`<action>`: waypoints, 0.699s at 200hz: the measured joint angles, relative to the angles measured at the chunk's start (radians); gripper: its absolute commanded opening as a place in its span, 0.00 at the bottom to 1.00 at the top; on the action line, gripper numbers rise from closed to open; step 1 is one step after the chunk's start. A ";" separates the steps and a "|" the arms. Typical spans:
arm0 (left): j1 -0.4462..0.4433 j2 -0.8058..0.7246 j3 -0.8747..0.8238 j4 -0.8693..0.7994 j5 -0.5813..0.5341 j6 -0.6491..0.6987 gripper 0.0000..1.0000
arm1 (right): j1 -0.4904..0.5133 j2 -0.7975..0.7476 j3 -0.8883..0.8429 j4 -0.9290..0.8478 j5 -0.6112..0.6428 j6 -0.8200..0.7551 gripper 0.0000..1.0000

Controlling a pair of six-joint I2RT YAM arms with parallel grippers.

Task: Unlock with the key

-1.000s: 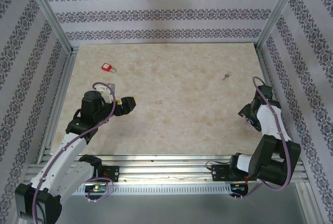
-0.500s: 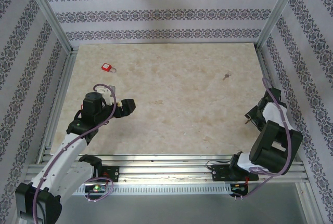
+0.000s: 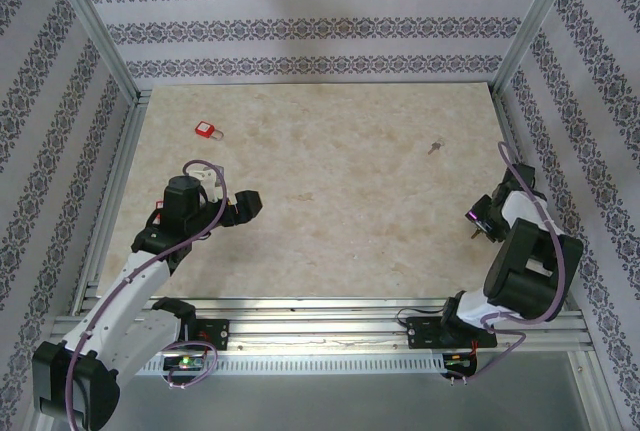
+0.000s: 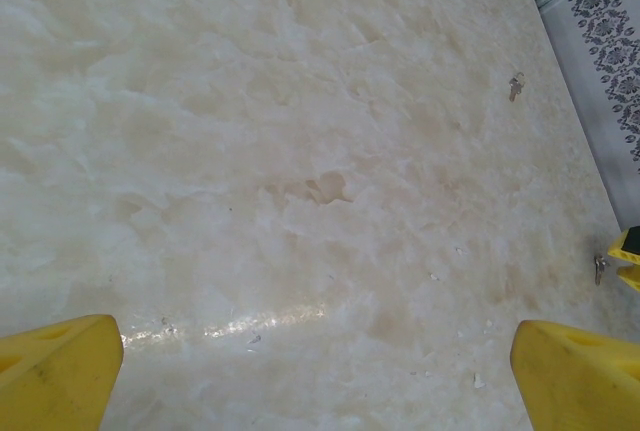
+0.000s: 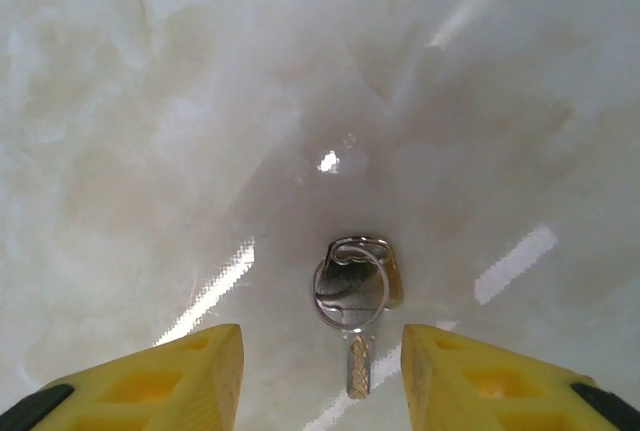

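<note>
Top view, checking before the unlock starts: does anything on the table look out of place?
Nothing damaged. Oddly, two keys: a loose key at right, a ringed key under the right hand. The red padlock lies far left.

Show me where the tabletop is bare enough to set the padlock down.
The wide middle, between the left gripper and right gripper, is bare; so is the far strip between the red padlock and the small metal piece. Crowded: the right edge, where the right gripper's open fingers flank the key.
</note>
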 measured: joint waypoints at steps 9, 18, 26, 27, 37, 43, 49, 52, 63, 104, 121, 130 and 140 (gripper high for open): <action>0.000 0.000 0.000 0.000 0.000 0.000 0.99 | 0.002 0.012 0.002 0.005 0.000 0.000 0.43; 0.000 0.000 0.000 0.000 0.000 0.000 0.99 | 0.005 0.024 0.004 0.005 0.000 0.001 0.42; 0.000 0.000 0.000 0.000 0.000 0.000 0.99 | 0.005 0.035 0.006 0.005 0.000 0.003 0.40; 0.000 0.000 0.000 0.000 0.000 0.000 0.99 | 0.005 0.037 0.008 0.005 0.000 0.005 0.40; 0.000 0.000 0.000 0.000 0.000 0.000 0.99 | 0.006 0.054 0.016 0.004 0.002 0.008 0.39; 0.000 0.000 0.000 0.000 0.000 0.000 0.99 | 0.006 0.062 0.020 0.005 0.002 0.011 0.39; 0.000 0.000 0.000 0.000 0.000 0.000 0.99 | 0.006 0.068 0.024 0.006 0.002 0.013 0.38; 0.000 0.000 0.000 0.000 0.000 0.000 0.99 | 0.006 0.069 0.025 0.007 0.002 0.016 0.38; 0.000 0.000 0.000 0.000 0.000 0.000 0.99 | 0.006 0.072 0.026 0.008 0.002 0.019 0.37; 0.000 0.000 0.000 0.000 0.000 0.000 0.99 | 0.006 0.095 0.040 0.008 0.013 0.027 0.30; 0.000 0.000 0.000 0.000 0.000 0.000 0.99 | 0.006 0.103 0.041 0.005 0.013 0.031 0.26; 0.000 0.000 0.000 0.000 0.000 0.000 0.99 | 0.006 0.106 0.046 0.002 0.013 0.033 0.24; 0.000 0.000 0.000 0.000 0.000 0.000 0.99 | 0.006 0.113 0.052 0.002 0.013 0.039 0.20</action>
